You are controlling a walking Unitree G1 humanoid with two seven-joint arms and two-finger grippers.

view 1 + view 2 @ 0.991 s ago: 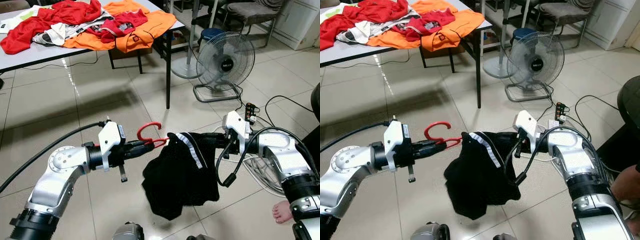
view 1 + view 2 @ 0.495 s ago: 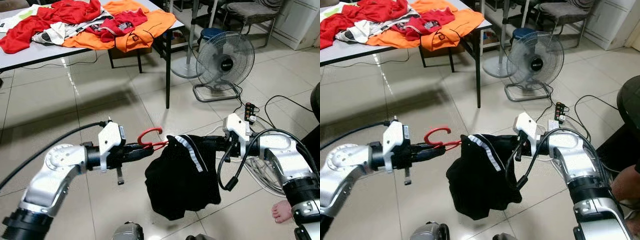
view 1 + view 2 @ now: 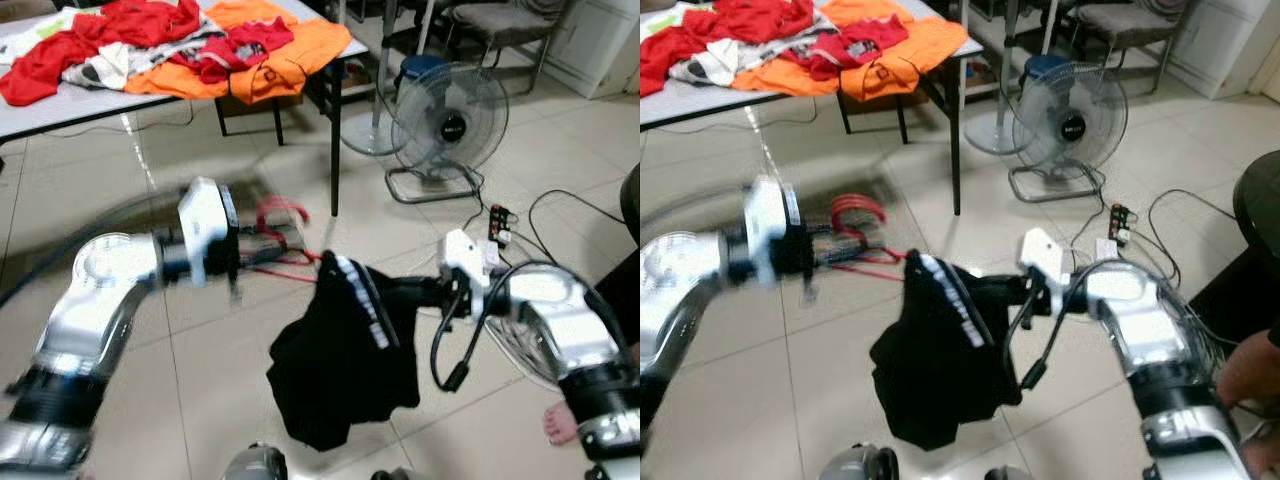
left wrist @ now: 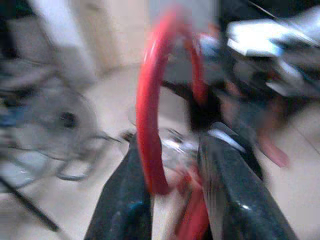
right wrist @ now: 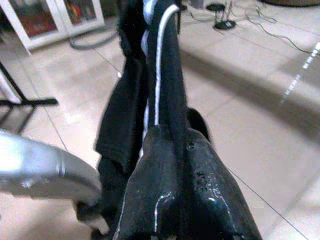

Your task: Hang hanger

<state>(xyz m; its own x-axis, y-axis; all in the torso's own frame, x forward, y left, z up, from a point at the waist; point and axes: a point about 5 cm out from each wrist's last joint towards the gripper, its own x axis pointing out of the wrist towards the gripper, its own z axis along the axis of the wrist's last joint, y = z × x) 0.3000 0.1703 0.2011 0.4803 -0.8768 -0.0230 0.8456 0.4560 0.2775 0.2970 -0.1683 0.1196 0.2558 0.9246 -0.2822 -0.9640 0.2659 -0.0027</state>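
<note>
A red plastic hanger [image 3: 278, 215] sticks out from my left gripper [image 3: 262, 255], whose fingers stand apart around its lower part; both are blurred. In the left wrist view the red hook [image 4: 150, 110] curves up between my two black fingers [image 4: 125, 210]. A black garment with a white stripe [image 3: 345, 350] hangs from the hanger's other end down toward the floor. My right gripper [image 3: 405, 293] is shut on the garment's upper edge, and the right wrist view shows the striped cloth [image 5: 160, 75] pinched between its fingers [image 5: 150, 200].
A grey table [image 3: 60, 105] piled with red and orange clothes stands at the back left. A floor fan [image 3: 450, 120], a power strip [image 3: 498, 222] with cables and a person's bare foot [image 3: 563, 420] lie to the right. Tiled floor lies below.
My left arm has swung up and to the left with the hanger, now blurred. The garment's top has been pulled leftward with it. The right gripper has stayed on the cloth.
</note>
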